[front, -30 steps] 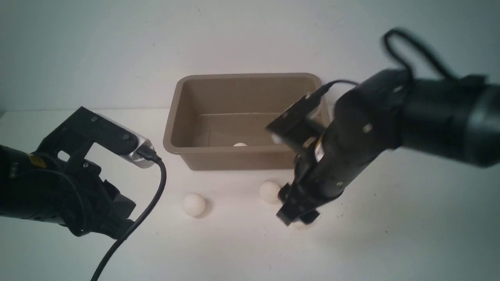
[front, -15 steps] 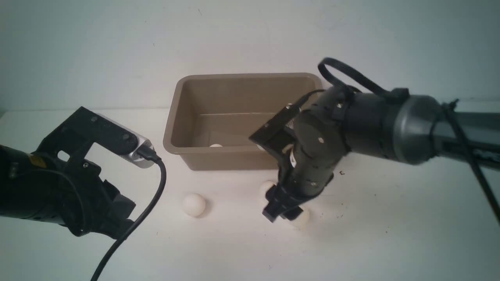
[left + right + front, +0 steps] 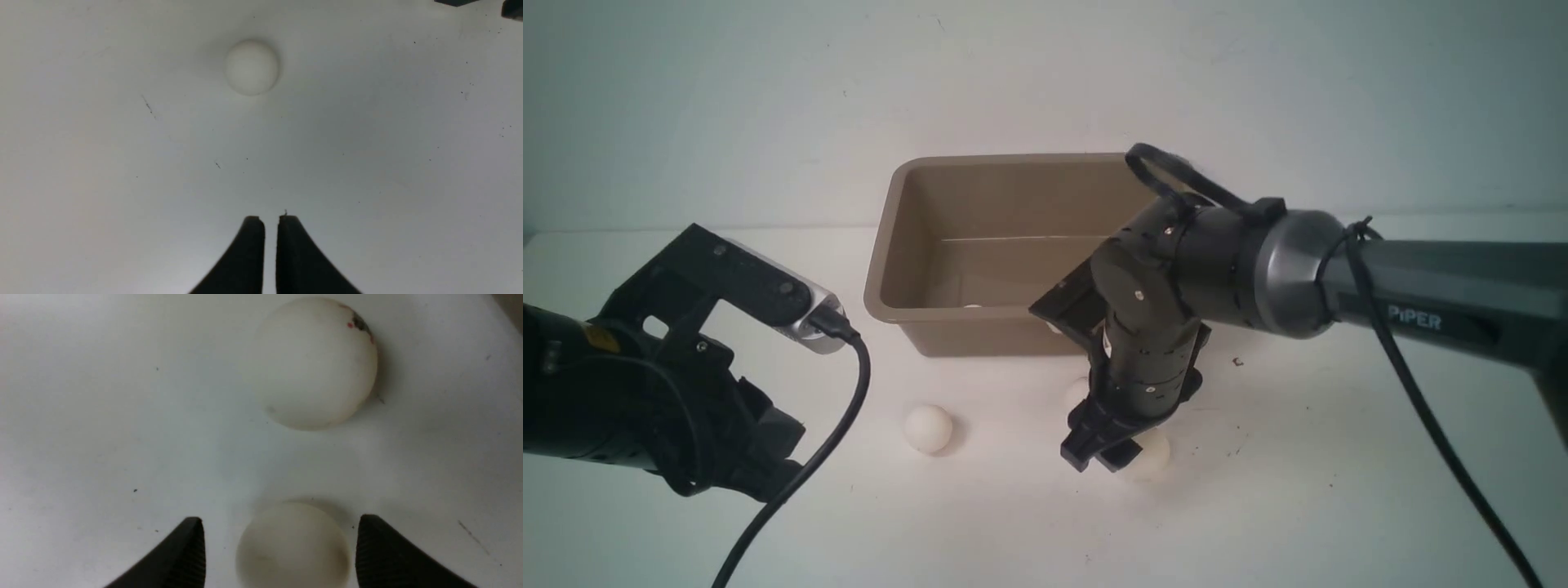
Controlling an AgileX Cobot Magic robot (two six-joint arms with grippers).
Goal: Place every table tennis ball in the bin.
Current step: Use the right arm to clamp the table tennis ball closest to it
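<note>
Your right claw (image 3: 280,528) is standing spread astride the first ball (image 3: 292,547) on the table (image 3: 1339,490); the second ball (image 3: 314,363) is lying just beyond, the third ball (image 3: 929,428) farther left, the fourth ball (image 3: 972,306) inside the one bin (image 3: 882,245). Your left claw (image 3: 269,220) is hovering pressed together, empty.

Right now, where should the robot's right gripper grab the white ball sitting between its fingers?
Across its widest middle, coming straight down from above. The ball is round and rests on the table, with the open right gripper straddling it, one finger on each side. Pinching off-centre would probably squirt it away.
</note>
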